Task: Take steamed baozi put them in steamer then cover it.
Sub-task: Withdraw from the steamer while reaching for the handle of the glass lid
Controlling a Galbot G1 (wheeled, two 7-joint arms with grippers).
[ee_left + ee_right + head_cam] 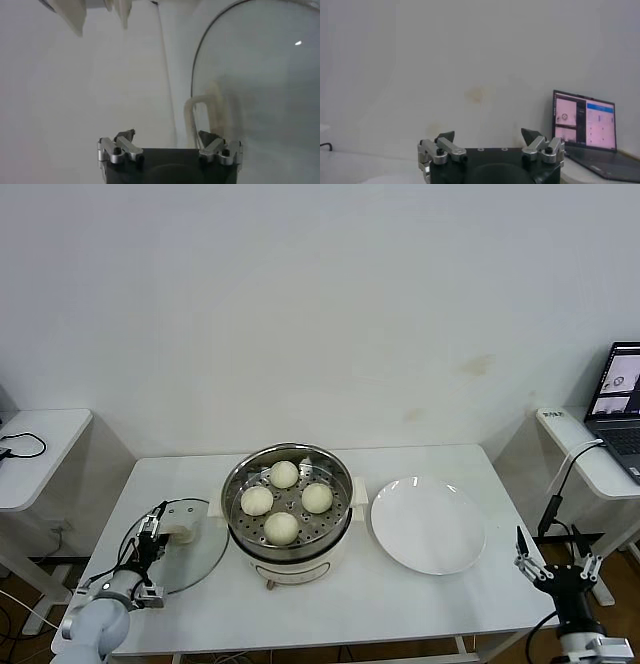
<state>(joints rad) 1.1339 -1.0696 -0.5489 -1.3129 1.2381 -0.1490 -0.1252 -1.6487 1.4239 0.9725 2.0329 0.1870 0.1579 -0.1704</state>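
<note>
Holding 4 steamed baozi (284, 501): 1 steamer (340, 529) | 1 cover (197, 556) | 1 plate (428, 525)

The left tool (167, 142) is seen with its two fingertips (126, 136) spread wide apart and nothing held between them. Just ahead of it, toward one fingertip, the cover (260, 90) is seen as a clear glass disc with a dark rim. Its cream-white handle (197, 117) stands directly ahead of that fingertip, near it but apart. The white wall (90, 100) extends beyond the other fingertip.
</note>
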